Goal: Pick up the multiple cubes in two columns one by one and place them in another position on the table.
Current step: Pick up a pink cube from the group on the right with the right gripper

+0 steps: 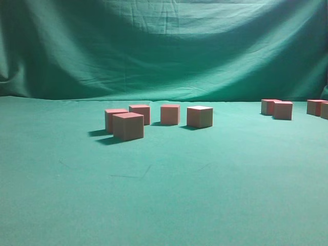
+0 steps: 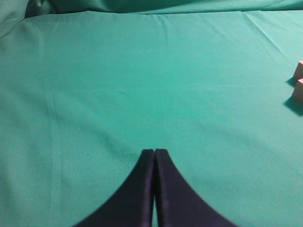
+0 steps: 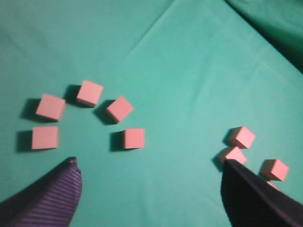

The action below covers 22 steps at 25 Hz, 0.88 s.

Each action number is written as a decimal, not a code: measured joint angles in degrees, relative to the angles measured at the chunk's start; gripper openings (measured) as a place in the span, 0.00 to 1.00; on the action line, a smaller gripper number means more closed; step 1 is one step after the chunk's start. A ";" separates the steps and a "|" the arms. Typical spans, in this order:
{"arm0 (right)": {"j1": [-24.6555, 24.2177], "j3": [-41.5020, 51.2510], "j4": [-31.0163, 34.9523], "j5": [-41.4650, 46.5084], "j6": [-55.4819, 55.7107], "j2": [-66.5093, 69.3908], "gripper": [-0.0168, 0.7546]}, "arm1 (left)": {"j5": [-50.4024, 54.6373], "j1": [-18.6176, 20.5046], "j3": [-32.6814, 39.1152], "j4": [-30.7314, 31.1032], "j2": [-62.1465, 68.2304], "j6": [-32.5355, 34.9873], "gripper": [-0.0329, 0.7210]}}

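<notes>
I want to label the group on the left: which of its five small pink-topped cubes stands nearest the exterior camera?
The front cube: it looks largest, sits lowest in the exterior view, and partly hides another cube.

Small tan-sided, pink-topped cubes lie on the green cloth worktop: five ahead-left of the right hand, more beside its right finger.

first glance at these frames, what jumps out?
Pink-topped cubes against the green table: a loose cluster of five cubes left of centre in the exterior view, and a second group of cubes at the far right edge. The right gripper hangs above the table with its fingers wide apart, nothing between them. The left gripper sits shut over bare cloth, away from the blocks.
</notes>
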 joint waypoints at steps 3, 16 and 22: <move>-6.35 0.00 0.34 0.03 1.01 -2.79 0.79 | 0.00 0.00 0.00 0.00 0.00 0.00 0.04; -42.36 15.77 15.82 -2.17 -1.08 -3.51 0.79 | 0.00 0.00 0.00 0.00 0.00 0.00 0.04; -45.02 25.44 18.94 -11.26 -3.07 -3.14 0.75 | 0.00 0.00 0.00 0.00 0.00 0.00 0.04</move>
